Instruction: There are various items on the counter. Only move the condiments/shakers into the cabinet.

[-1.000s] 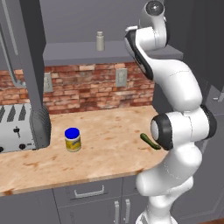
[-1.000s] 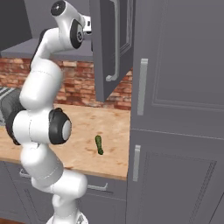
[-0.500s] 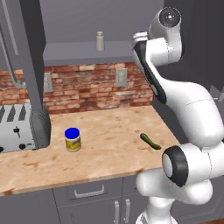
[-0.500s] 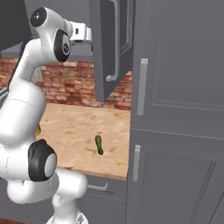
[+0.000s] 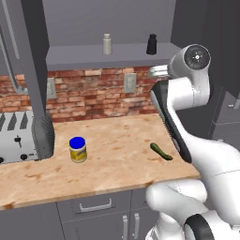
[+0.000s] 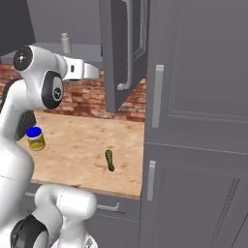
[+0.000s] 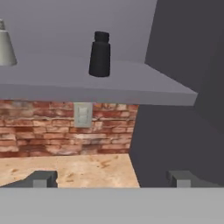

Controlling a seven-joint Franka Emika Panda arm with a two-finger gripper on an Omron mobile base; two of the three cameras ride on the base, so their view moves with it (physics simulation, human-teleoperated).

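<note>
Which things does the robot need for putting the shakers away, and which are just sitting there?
For the job: light-grey shaker, black shaker, blue-lidded jar, cabinet shelf, counter.
Just there: green vegetable, toaster.

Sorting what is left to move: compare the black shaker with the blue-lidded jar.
The black shaker stands on the cabinet shelf; the blue-lidded jar stands on the counter. The shaker is slim, tapered and all black; the jar is wider, with a yellow label. Both are upright and untouched.
</note>
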